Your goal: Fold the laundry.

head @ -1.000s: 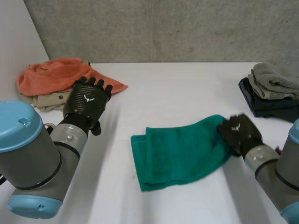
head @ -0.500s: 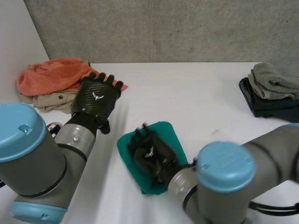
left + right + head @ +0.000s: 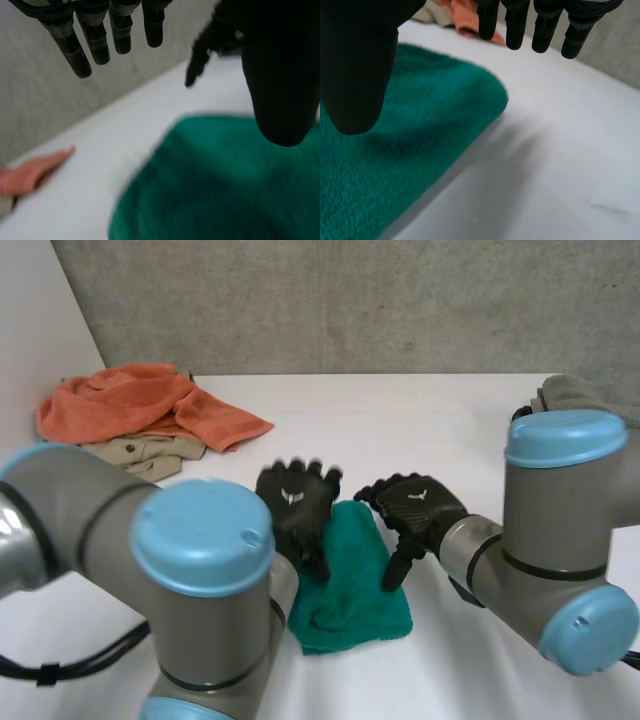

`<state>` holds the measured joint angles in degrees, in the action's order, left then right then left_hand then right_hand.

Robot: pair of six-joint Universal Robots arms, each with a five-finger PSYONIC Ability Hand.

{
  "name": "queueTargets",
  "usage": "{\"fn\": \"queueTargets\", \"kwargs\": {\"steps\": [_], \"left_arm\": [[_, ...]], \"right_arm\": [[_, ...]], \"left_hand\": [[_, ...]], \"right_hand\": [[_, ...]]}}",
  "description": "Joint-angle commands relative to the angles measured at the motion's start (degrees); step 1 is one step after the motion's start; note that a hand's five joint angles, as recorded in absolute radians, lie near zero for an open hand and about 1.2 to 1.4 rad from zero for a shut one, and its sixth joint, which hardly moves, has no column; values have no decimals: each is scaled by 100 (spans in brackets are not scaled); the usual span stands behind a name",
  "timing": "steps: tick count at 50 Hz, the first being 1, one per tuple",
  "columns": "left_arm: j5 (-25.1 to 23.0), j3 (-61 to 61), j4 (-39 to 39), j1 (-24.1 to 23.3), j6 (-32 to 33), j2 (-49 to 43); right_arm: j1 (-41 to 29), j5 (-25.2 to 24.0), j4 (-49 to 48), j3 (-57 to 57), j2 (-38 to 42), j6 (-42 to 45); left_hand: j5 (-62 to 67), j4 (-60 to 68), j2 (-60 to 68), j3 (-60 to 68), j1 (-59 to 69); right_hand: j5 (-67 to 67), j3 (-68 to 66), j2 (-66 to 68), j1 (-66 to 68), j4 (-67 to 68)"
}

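Observation:
A green towel (image 3: 352, 590) lies folded into a narrow stack on the white table (image 3: 400, 430), just in front of me. My left hand (image 3: 295, 505) hovers open over its far left edge, fingers straight. In the left wrist view the towel (image 3: 225, 185) lies under the thumb and the spread fingers (image 3: 95, 40) hold nothing. My right hand (image 3: 420, 508) is open over the towel's far right edge. In the right wrist view its straight fingers (image 3: 545, 25) hang above the towel's (image 3: 410, 150) rounded fold, apart from the cloth.
An orange cloth (image 3: 130, 405) lies on a beige garment (image 3: 145, 452) at the back left corner. A grey cloth (image 3: 590, 395) sits at the back right, partly hidden behind my right arm. A wall runs along the table's back and left.
My right hand carried the towel's right half over to the left, let go and drew back to the right. My left hand came from the orange pile to the towel.

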<state>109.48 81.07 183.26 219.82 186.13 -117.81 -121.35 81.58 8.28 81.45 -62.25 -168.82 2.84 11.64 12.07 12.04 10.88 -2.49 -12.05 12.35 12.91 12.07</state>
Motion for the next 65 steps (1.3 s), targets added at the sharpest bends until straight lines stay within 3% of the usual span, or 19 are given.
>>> {"fn": "queueTargets", "kwargs": {"steps": [1, 13, 18, 26, 32, 38, 40, 57, 65], "left_arm": [[241, 251, -300, -18, -7, -330], [92, 973, -274, 491, 231, -242], [-242, 762, -265, 614, 345, 372], [-1199, 77, -238, 746, 363, 1023], [-2429, -495, -317, 922, 363, 1041], [-3791, -960, -519, 1010, 328, 857], [-3986, -1066, -555, 1028, 319, 743], [-4022, -1251, -564, 957, 266, 452], [-4022, -1251, -564, 984, 240, 452]], "right_arm": [[-12, -125, 68, -243, 635, 121], [50, 77, -292, -68, 767, 824], [-46, 384, -809, 327, 41, 1262], [-397, 447, -1390, 1565, -1077, 1650], [-539, 412, -1741, 2463, -1131, 1589], [-627, 411, -2962, 3219, -1061, 1562], [-653, 412, -3226, 3290, -1026, 1527], [-794, 385, -4555, 2912, 46, 1501], [-759, 183, -4792, 2728, 90, 1492]], "left_hand": [[-145, -25, -68, -65, 51], [-111, 9, -34, -31, 85], [-145, -25, -68, -65, 51], [-162, -42, -85, -82, 34], [-179, -59, -102, -99, 17], [-179, -59, -102, -99, 17], [-179, -59, -102, -99, 17], [-145, -25, -68, -65, 51], [-145, -25, -68, -65, 51]], "right_hand": [[249, 205, -235, -291, -207], [249, 205, -235, -291, -207], [249, 205, -235, -291, -207], [249, 205, -235, -291, -207], [249, 205, -235, -291, -207], [249, 205, -235, -291, -207], [249, 205, -235, -291, -207], [226, 182, -212, -268, -184], [-3538, -3582, 3552, 3496, 3580]]}}
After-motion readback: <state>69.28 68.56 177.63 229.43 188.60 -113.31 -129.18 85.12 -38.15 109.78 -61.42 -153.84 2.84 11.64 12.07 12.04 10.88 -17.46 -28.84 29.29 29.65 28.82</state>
